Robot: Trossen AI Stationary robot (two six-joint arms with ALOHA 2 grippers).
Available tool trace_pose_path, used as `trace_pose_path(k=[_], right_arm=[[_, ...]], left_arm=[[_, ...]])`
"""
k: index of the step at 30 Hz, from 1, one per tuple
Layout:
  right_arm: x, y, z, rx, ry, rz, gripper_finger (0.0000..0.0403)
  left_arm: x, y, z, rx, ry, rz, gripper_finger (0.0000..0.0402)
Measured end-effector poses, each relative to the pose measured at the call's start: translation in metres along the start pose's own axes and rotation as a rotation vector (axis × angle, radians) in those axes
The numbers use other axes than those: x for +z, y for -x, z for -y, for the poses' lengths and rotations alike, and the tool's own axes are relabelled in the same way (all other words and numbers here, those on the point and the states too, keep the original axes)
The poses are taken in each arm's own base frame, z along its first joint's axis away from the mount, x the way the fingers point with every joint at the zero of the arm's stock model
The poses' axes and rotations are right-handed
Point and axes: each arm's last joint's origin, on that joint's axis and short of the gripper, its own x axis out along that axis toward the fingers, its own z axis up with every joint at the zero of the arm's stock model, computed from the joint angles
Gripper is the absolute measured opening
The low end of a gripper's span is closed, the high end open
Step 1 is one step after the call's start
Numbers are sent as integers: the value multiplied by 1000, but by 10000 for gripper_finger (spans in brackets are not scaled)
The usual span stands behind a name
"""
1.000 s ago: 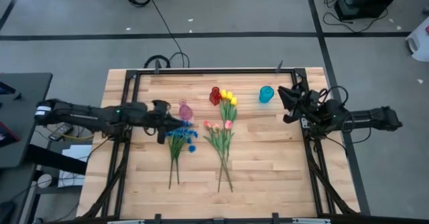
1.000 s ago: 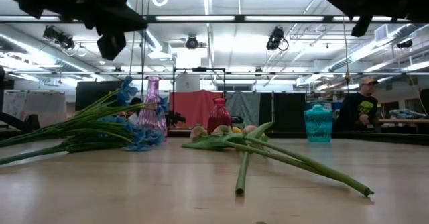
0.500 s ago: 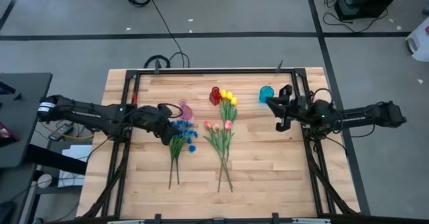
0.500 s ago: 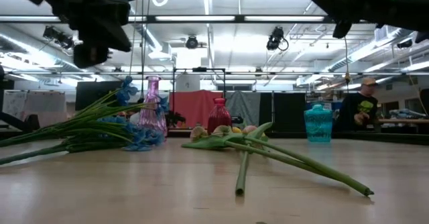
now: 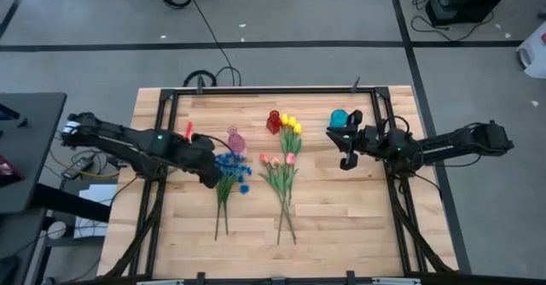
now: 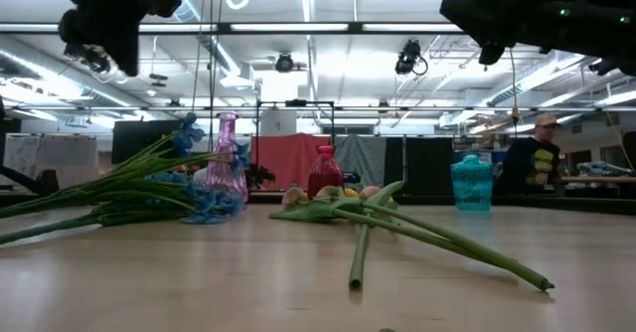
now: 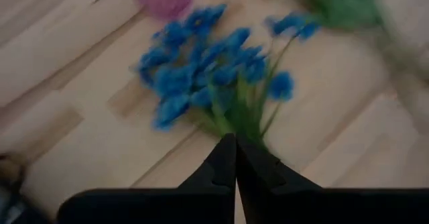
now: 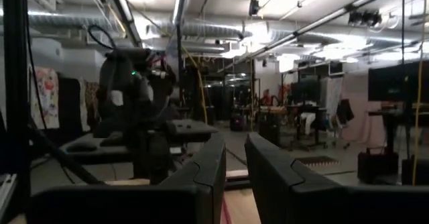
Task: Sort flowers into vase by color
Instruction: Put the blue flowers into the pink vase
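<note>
On the wooden table the blue flowers lie beside the pink vase, with the tulips at the middle. The left gripper hovers above the blue bunch, fingers pressed together and empty. The right gripper (near the blue vase) stands slightly parted and holds nothing.

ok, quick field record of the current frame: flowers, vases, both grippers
blue flowers: lying on table, left of centre
pink tulips: lying mid-table
yellow tulips: lying, blossoms by red vase
pink vase: upright, empty
red vase: upright, empty
teal vase: upright, empty
left gripper: shut, holding nothing, above the blue flowers
right gripper: in the air by the teal vase, holding nothing
</note>
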Motion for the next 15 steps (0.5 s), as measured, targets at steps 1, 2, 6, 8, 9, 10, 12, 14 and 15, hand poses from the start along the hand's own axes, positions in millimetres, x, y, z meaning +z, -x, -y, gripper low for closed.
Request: trace_pose_path(k=[1,2,6,8,9,10,12,14,15], right_arm=[[0,0,0,-2,3,0,74],[0,-1,1,-5,4,6,74],[1,-1,2,-16,3,28,74],[0,-2,2,-16,-1,22,74],[0,-2,2,-16,-1,21,74],[-1,-2,2,-16,-3,19,74],[-2,-2,2,-15,-9,14,74],[-2,-2,2,-15,-10,13,74],[-2,-2,2,-14,-11,14,74]], left_arm=[[0,-2,2,40,-11,-23,12],[0,-3,4,71,-22,-40,12],[-1,-7,7,222,-54,-121,12],[-1,-7,9,278,-59,-160,12],[-1,-8,9,308,-64,-187,12],[-2,-8,9,339,-65,-212,12],[-2,-9,9,382,-55,-254,12],[-3,-13,11,387,-50,-290,12],[-4,-14,12,382,-48,-297,12]])
